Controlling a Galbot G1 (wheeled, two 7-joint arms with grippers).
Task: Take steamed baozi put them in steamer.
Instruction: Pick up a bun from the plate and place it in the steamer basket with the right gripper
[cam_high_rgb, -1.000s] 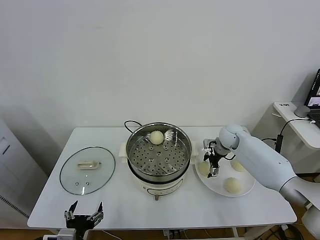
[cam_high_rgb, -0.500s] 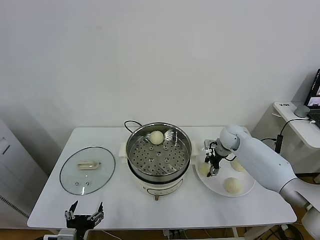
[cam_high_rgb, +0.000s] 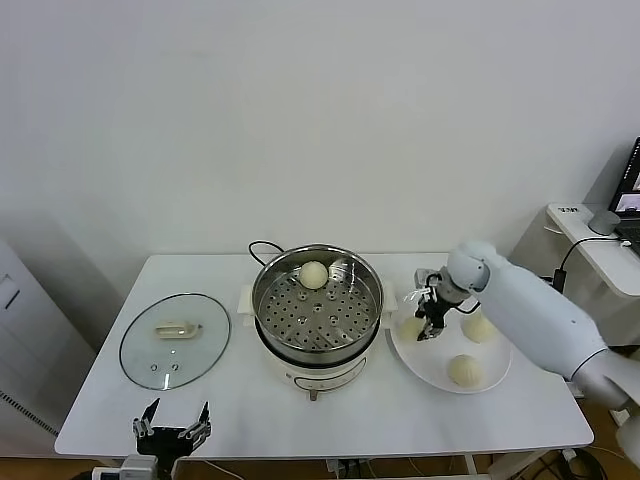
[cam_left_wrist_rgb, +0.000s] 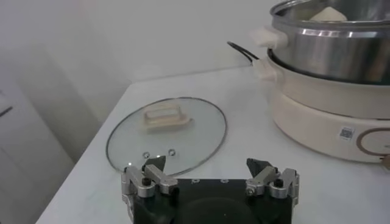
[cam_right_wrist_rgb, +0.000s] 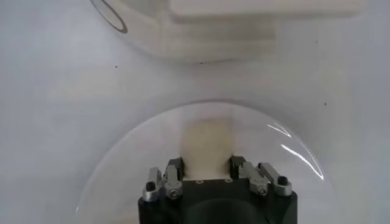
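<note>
**Right hand clamped on a bun at the plate, lift to the steamer comes next**

My right hand (cam_high_rgb: 427, 318) sits low over the near-steamer side of the white plate (cam_high_rgb: 432, 374), and in the right wrist view its fingers (cam_right_wrist_rgb: 172, 171) press against both sides of a steamed baozi (cam_right_wrist_rgb: 208, 141), so I read it as grasping that bun. In the head view the held bun (cam_high_rgb: 411, 326) looks to be on the plate or barely clear of it; I cannot tell which.

Two more baozi lie on the same plate: one (cam_high_rgb: 481, 327) on the far side, just beside the arm, and one (cam_high_rgb: 463, 369) toward the front edge. A fourth bun (cam_high_rgb: 314, 274) already rests on the perforated floor of the steamer (cam_high_rgb: 318, 303), near its back wall. The steamer stands mid-tabletop on its white pot base, just beside the plate.

I judge this to be the pick of the second bun, with one quarter of the job done. The next move calls for a straight lift high enough to clear the steel rim, a short carry toward the basket, and a set-down apart from the bun already inside.

Further out, the glass lid (cam_high_rgb: 175, 340) lies flat on the tabletop (cam_high_rgb: 240, 410), close beside the steamer. My left hand (cam_high_rgb: 171, 432) waits at the front edge of the tabletop with its fingers spread, holding nothing.
</note>
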